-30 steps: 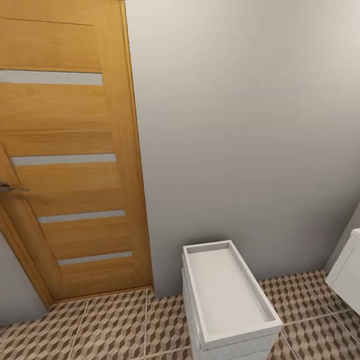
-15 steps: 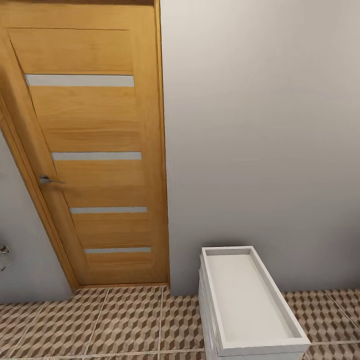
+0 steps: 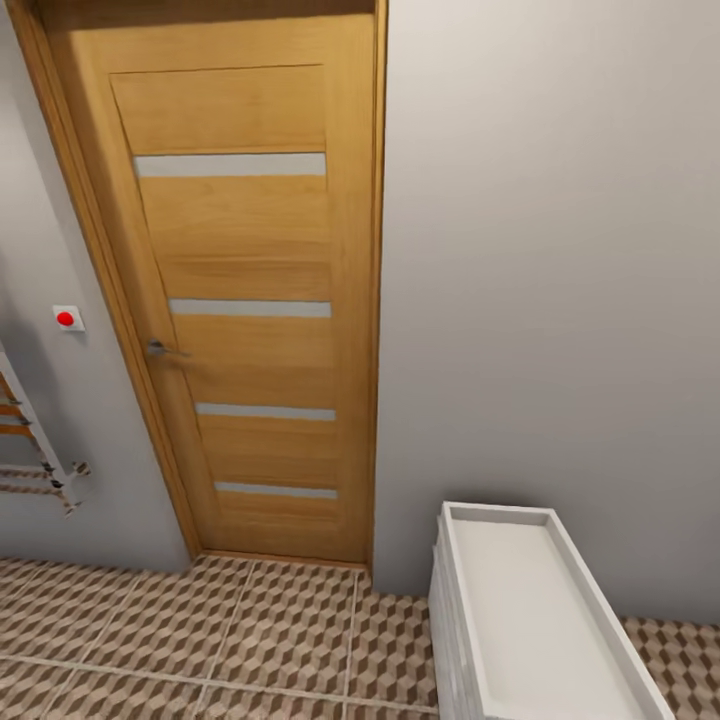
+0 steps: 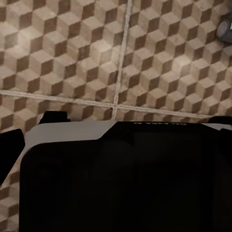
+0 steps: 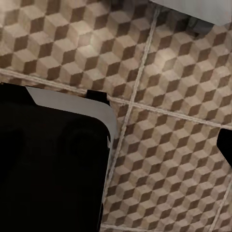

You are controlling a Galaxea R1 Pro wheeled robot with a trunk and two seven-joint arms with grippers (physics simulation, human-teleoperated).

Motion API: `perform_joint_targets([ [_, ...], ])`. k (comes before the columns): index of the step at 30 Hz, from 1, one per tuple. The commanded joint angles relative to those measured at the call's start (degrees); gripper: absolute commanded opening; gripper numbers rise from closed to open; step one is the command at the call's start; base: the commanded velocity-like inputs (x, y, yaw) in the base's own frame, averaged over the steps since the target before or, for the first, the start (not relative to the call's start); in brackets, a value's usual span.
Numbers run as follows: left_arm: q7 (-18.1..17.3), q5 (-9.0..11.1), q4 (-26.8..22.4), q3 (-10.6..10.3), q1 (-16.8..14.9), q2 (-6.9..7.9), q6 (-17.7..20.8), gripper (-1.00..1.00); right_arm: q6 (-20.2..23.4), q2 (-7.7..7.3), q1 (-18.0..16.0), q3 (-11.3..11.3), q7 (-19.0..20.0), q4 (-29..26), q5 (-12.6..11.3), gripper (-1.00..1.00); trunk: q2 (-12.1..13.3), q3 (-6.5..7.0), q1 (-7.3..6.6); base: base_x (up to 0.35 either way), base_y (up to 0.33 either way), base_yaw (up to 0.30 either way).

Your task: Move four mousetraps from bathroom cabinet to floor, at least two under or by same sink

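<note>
While the head camera faces a wall of the room, one slatted wooden door (image 3: pixel 250 300) takes up the upper left, closed in its frame, with four pale horizontal strips across it and one metal lever handle (image 3: pixel 160 349) at about 9 o'clock on the door leaf. At 3 o'clock from the door runs one plain grey wall (image 3: pixel 560 280). On the wall at 9 o'clock from the handle sits one small white plate with a red button (image 3: pixel 67 318), and at 7 o'clock from that a towel rail (image 3: pixel 35 450) shows partly at the picture's edge. One white unit with a shallow rimmed top (image 3: pixel 540 610) stands against the grey wall at 5 o'clock from the door. The bathroom floor (image 3: pixel 250 640) of cube-patterned tiles spreads at 6 o'clock below the door (pale grout lines cross it).

Both wrist cameras look down on the same tiling (image 4: pixel 96 58) (image 5: pixel 169 145), each with a dark body of the robot in front. How far apart either gripper's fingers stand cannot be told, nor whether they have hold of anything.
</note>
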Motion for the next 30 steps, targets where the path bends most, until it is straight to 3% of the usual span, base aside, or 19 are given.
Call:
perform_joint_targets([
  [1,-0.21,0.61,0.14,-0.44,0.02,-0.01,-0.22,1.0,-0.34,0.09,-0.07,-0.28,-0.24,0.18,0.56,1.0,-0.05,-0.07,0.0,0.0,0.0,0.279],
  [19,0.12,0.95,0.16,-0.39,0.55,0.13,-0.12,1.0,-0.39,0.63,-0.07,-0.11,-0.2,0.16,1.7,1.0,-0.05,-0.07,0.0,0.0,0.0,0.279],
  [30,0.15,2.29,0.22,-0.39,0.77,0.97,-0.19,1.0,-0.43,0.94,-0.07,-0.1,-0.24,0.16,2.68,1.0,-0.05,-0.07,0.0,0.0,0.0,0.279],
])
